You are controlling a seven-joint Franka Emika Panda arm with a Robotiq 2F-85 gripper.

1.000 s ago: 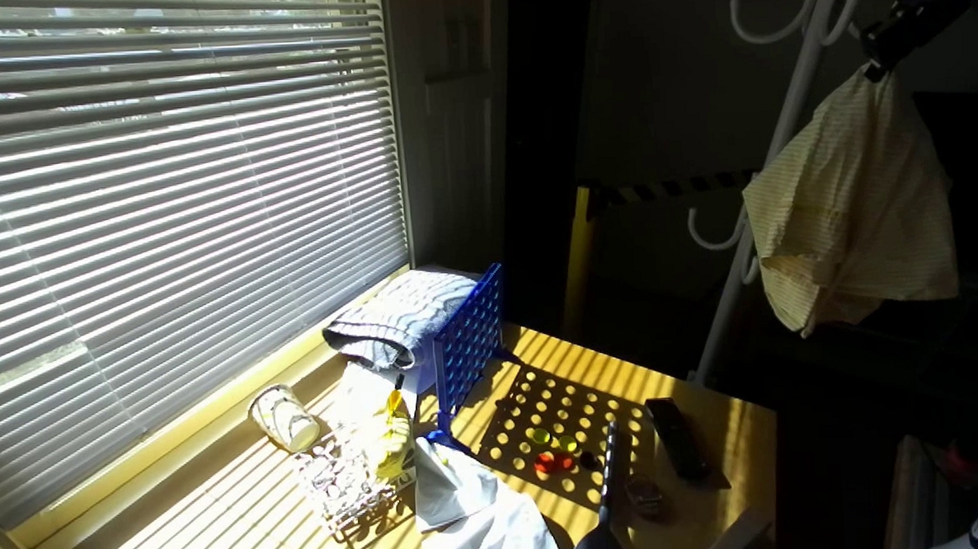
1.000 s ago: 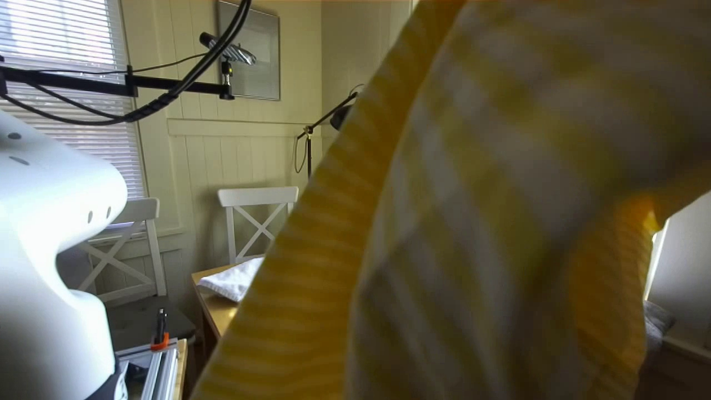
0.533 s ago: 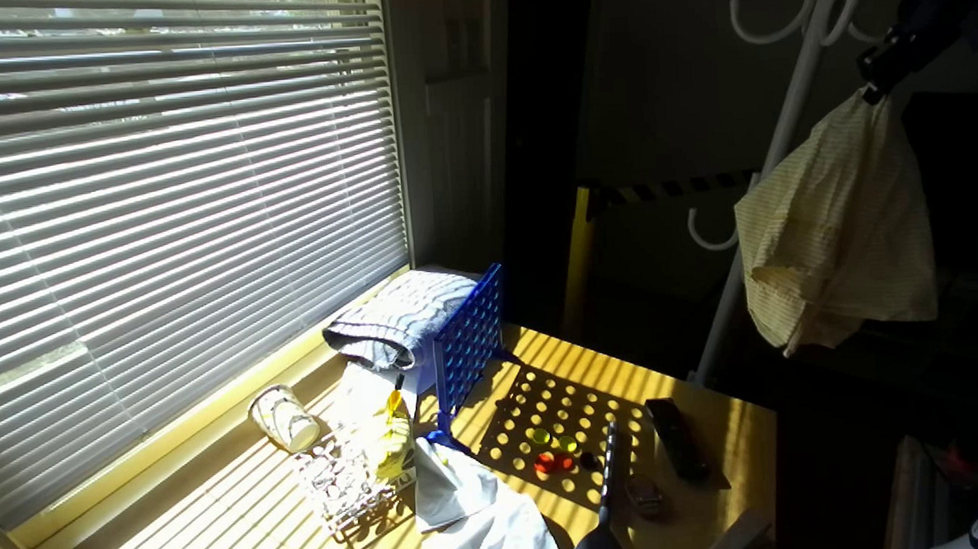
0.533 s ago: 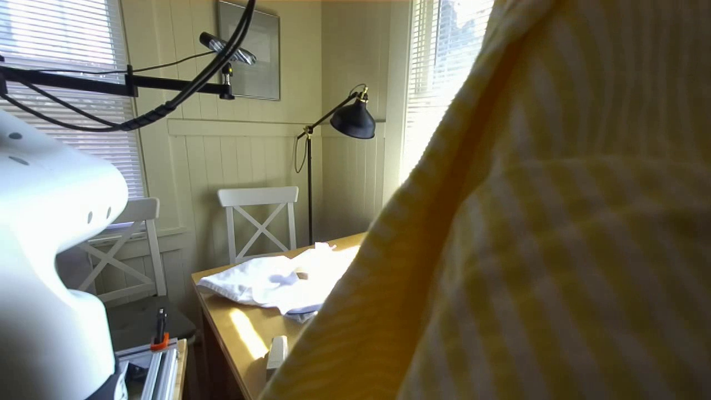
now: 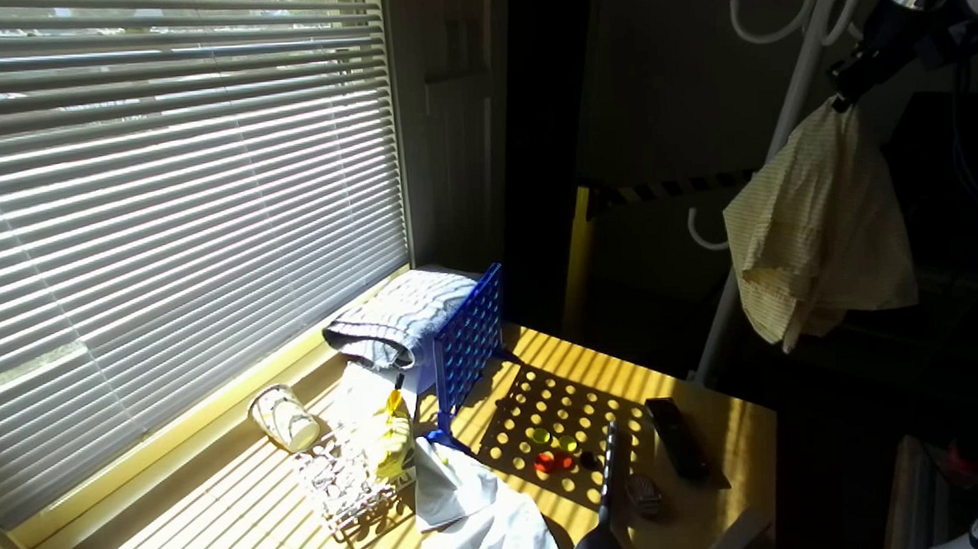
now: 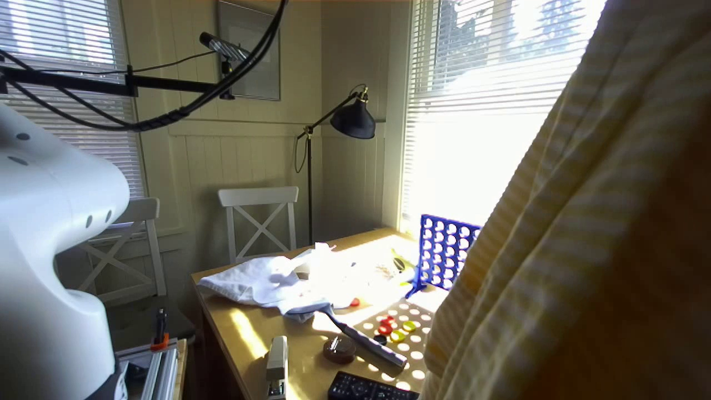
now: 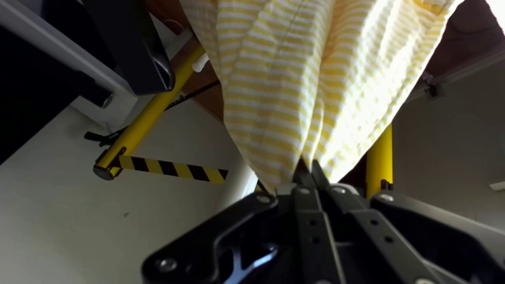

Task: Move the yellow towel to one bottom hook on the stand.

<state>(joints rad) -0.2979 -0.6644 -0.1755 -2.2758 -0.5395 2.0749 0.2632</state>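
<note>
The yellow-and-white striped towel (image 5: 817,235) hangs in the air from my gripper (image 5: 841,104), pinched near its top corner. My fingers are shut on it. In the wrist view the towel (image 7: 276,86) fans out from the fingertips (image 7: 309,169). It also fills the right side of an exterior view (image 6: 555,266). The white stand (image 5: 799,88) is a leaning pole with upper hooks (image 5: 767,31) and a bottom hook (image 5: 704,232). In that view the towel overlaps the pole and part of the bottom hook; their depth apart cannot be told. Other bottom hooks are hidden there.
A wooden table (image 5: 748,453) holds a blue game rack (image 5: 471,341), a remote (image 5: 678,444), a spatula (image 6: 366,341), a stapler (image 6: 276,361) and white cloth (image 6: 250,280). A yellow post (image 5: 577,254) with striped tape stands near the stand. A black lamp (image 6: 354,119) stands behind the table.
In an exterior view, gripper and towel have moved left and slightly down, covering more of the bottom hook. In an exterior view the towel has shifted right, uncovering the lamp, window and table items.
</note>
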